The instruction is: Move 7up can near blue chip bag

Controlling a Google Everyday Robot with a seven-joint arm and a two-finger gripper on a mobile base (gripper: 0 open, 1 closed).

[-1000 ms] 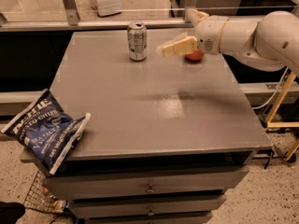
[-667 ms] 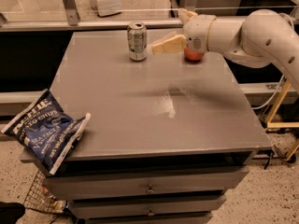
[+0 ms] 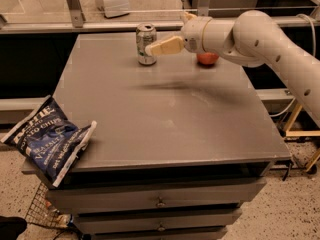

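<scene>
Grey matte cabinet top (image 3: 165,119) fills the single camera view, with drawers (image 3: 160,201) in its near face and speckled floor (image 3: 290,209) around it. A metal rail (image 3: 100,26) runs beyond the far edge, and a wire basket (image 3: 42,211) sits on the floor at the near left corner.

White lettering on the chip bag (image 3: 47,144) partly reads "potato chips"; the rest I cannot make out. Nothing on the can (image 3: 146,44) is legible.

That can stands upright near the far edge, left of centre. It is silver-grey with a pale greenish band and a pull-tab top. The bag, dark blue and crinkled, lies at the near left corner, hanging over the edge, well apart from the can.

My gripper (image 3: 169,34) hovers just right of the can, spread wide and holding nothing. One tan finger (image 3: 165,45) points left, its tip at the can's right side; whether it touches I cannot tell. A red apple (image 3: 207,59) sits behind my arm (image 3: 260,34).
</scene>
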